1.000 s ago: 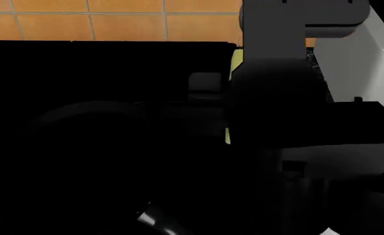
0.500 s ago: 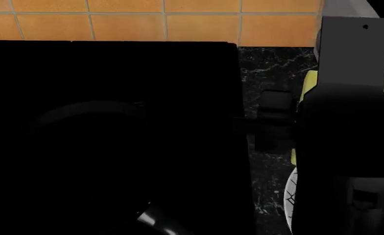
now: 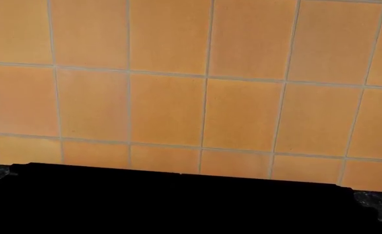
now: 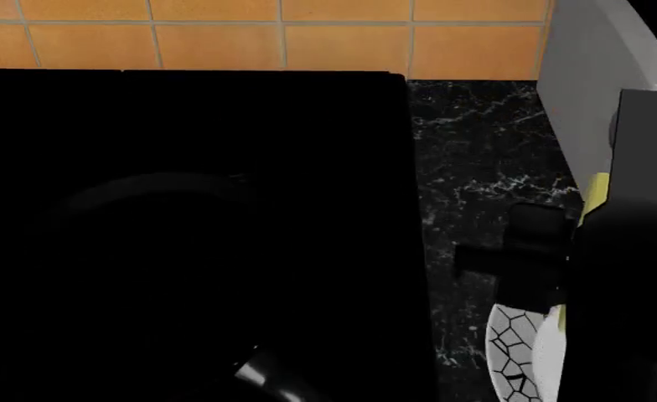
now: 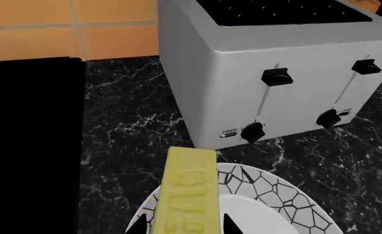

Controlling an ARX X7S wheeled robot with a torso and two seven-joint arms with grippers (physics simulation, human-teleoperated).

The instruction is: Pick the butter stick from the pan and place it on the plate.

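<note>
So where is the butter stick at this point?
The butter stick is out of the pan, held in the right gripper over the far-left rim of the plate, on the marble counter in front of the toaster, at the head view's right.

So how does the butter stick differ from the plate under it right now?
The butter stick is a pale-yellow rectangular bar; the plate is round and white with black cracked-mosaic lines on its rim. The stick is much smaller and narrower. The stick is held above in the right gripper, while the plate lies flat on the counter.

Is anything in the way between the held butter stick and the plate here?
Nothing visible. In the right wrist view the butter stick, held by the right gripper, hangs over the plate; the toaster stands behind the plate, clear of it.
</note>
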